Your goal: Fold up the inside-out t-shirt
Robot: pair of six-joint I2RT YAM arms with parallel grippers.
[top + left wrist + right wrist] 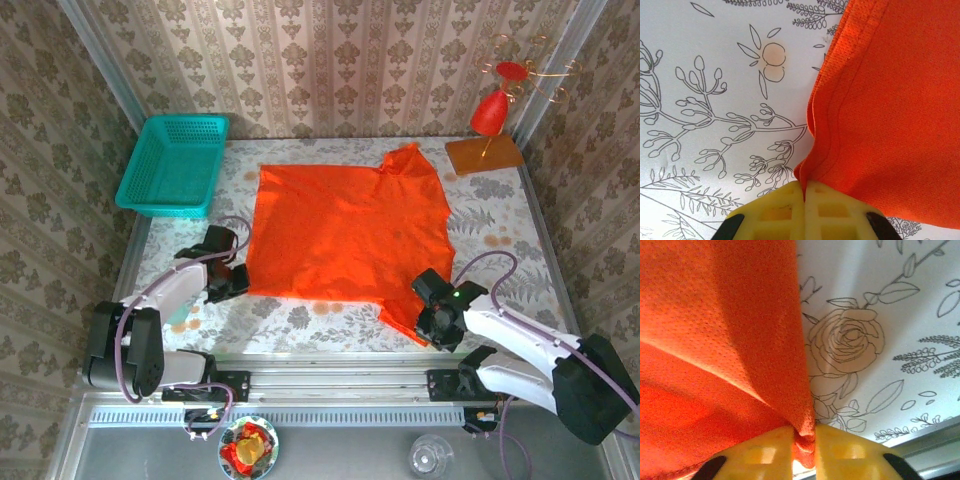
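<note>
The bright orange inside-out t-shirt [345,230] lies spread flat on the flowered table, one sleeve poking up at the back right. My left gripper [236,280] is shut on the shirt's near left corner; in the left wrist view the stitched hem [830,125] runs down into the closed yellow pads [785,210]. My right gripper [428,322] is closing on the near right corner, where bunched orange cloth [740,340] is between its yellow pads [840,450]. No white tag shows.
A teal plastic basket [172,165] stands at the back left. A red glossy ornament [490,110] on a wooden base [484,154] stands at the back right. The table's metal front edge [330,350] runs on the near side of both grippers.
</note>
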